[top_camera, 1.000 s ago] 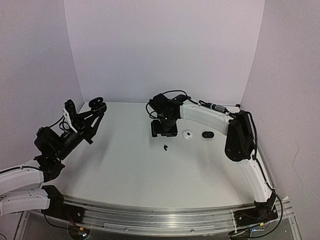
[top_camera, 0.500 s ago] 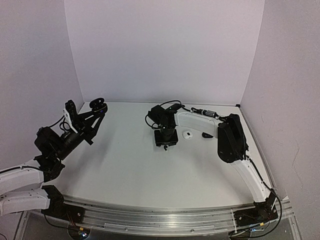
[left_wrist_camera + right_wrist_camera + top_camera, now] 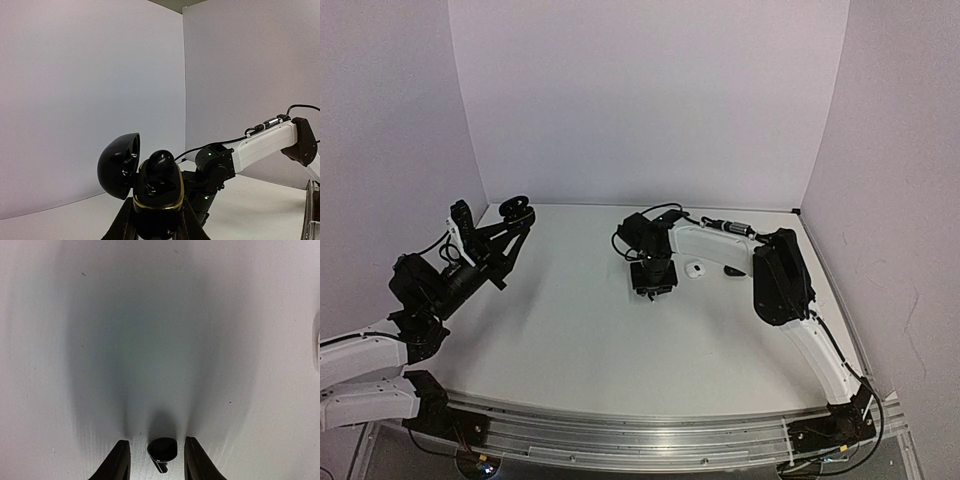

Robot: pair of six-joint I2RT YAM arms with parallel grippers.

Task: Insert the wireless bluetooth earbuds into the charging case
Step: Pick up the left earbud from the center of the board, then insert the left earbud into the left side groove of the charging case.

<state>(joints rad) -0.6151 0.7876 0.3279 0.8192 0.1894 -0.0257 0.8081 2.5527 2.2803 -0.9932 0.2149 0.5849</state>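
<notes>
My left gripper (image 3: 155,227) is shut on an open black charging case (image 3: 157,192) with a gold rim, held up off the table. Its lid (image 3: 119,165) hangs open to the left, and one black earbud (image 3: 161,162) sits in it. The case also shows in the top view (image 3: 515,209) at the far left. My right gripper (image 3: 156,442) points straight down at the table and is open. A loose black earbud (image 3: 162,450) lies on the table between its fingers (image 3: 119,462), touching neither. In the top view the right gripper (image 3: 653,287) partly hides this earbud.
A small white case-like thing (image 3: 696,270) and a black pebble-like one (image 3: 733,270) lie on the white table (image 3: 580,330) just right of the right gripper. The white one's edge shows at the right of the right wrist view (image 3: 317,340). Walls stand behind and at both sides.
The right arm has swung forward and lowered its gripper over the black earbud, which lay in plain sight a second ago. The left arm and case have not moved.
</notes>
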